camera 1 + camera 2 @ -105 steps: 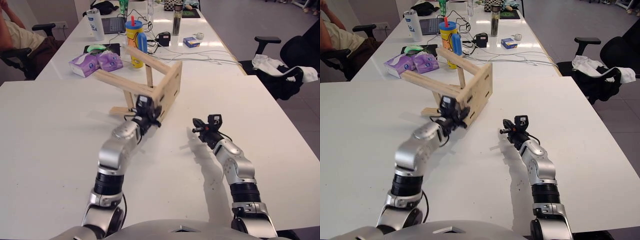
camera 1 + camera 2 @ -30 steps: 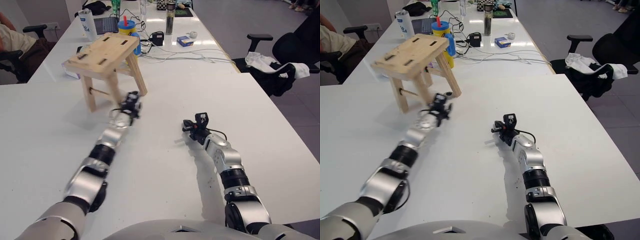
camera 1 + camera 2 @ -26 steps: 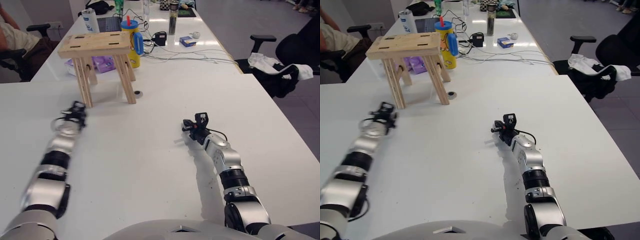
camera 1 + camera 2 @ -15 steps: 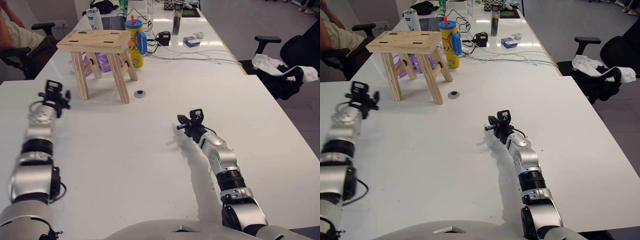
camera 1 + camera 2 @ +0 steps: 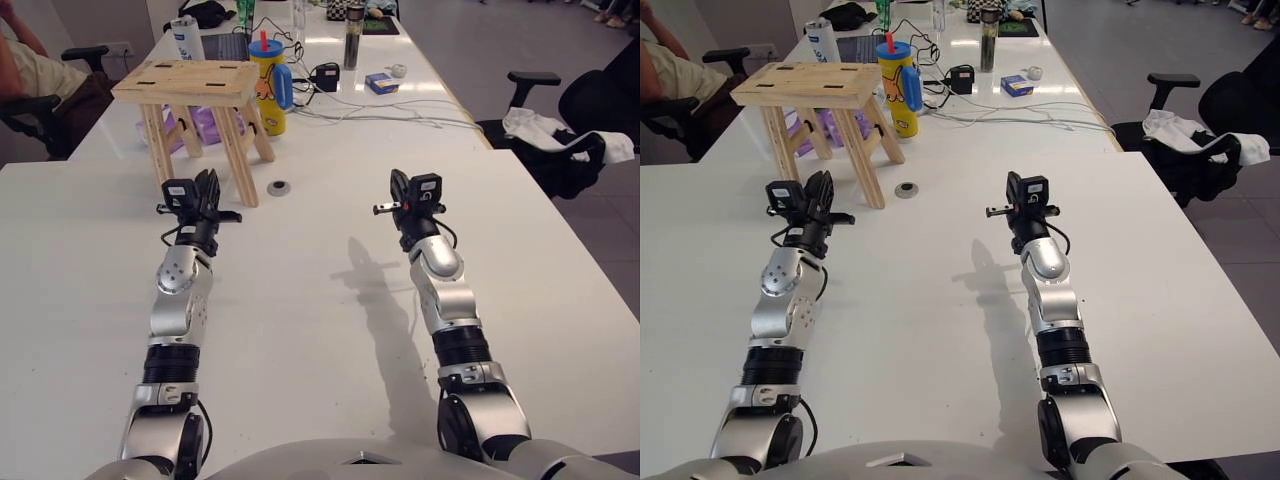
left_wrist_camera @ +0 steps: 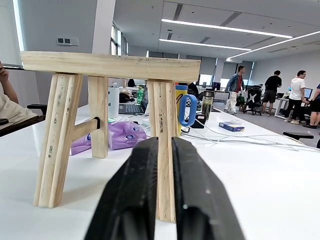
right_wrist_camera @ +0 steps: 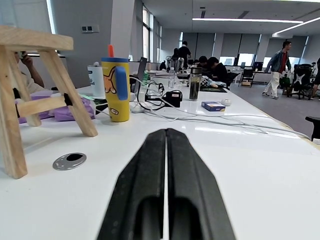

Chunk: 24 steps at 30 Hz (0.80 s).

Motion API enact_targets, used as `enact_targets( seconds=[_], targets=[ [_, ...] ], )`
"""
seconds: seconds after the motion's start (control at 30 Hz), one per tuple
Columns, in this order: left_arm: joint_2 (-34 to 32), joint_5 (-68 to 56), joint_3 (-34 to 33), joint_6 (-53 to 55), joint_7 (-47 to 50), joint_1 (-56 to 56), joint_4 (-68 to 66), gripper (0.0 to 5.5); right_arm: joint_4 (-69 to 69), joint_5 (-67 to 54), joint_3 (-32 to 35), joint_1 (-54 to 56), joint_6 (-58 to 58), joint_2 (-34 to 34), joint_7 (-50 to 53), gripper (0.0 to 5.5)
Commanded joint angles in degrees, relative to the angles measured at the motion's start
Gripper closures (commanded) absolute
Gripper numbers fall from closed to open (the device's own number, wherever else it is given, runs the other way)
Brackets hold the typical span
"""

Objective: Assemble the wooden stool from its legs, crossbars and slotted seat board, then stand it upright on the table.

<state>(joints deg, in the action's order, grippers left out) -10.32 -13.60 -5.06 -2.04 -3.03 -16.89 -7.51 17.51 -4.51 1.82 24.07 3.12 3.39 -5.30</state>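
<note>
From my station I see the stool (image 5: 190, 78) assembled and standing upright on the white table (image 5: 300, 330), all four legs down and the slotted seat on top. It sits just ahead of the left gripper (image 5: 208, 188), a little to that gripper's left, and clear of it. In the left wrist view, one front leg (image 6: 164, 150) rises straight beyond the fingertips, with a crossbar (image 6: 85, 129) joining the legs on one side.

The left gripper hovers well above the table. Its fingers (image 6: 137, 200) are drawn close, with only a thin slit between them, and they hold nothing. The right gripper (image 5: 397, 190) is raised off the table, well to the right of the stool. Its fingers (image 7: 145, 190) are pressed flat together and also hold nothing.

A small metal ring (image 5: 279, 187) lies flat on the table ahead of the two grippers and between them, just beside the stool's nearest leg. Farther out, beyond the stool from the left gripper, stand a yellow cup (image 5: 266, 85) with a blue handle and some purple tissue packs (image 6: 122, 136).
</note>
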Motion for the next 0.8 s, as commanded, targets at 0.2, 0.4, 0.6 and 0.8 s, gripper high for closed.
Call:
enact_targets(
  seconds=[0.2,0.4,0.6,0.8],
  targets=[
    [1.4,3.7,0.0,0.9,0.8,-1.9,-1.1,5.48,4.1,5.7,0.9,2.8,-0.1,-0.1,9.2,5.5],
    [2.4,5.7,0.9,0.0,0.1,-4.6,-4.0,5.48,3.4,4.8,-0.2,1.3,1.7,0.3,5.0,5.5],
    [3.8,4.8,-0.6,-0.2,-0.1,-6.9,-7.6,5.48,6.0,4.6,0.6,2.2,2.0,0.3,4.4,5.5],
    [4.8,6.6,-0.7,-2.5,1.6,-9.0,-10.3,5.48,10.1,5.8,0.9,5.0,1.9,0.6,6.0,5.5]
  ],
)
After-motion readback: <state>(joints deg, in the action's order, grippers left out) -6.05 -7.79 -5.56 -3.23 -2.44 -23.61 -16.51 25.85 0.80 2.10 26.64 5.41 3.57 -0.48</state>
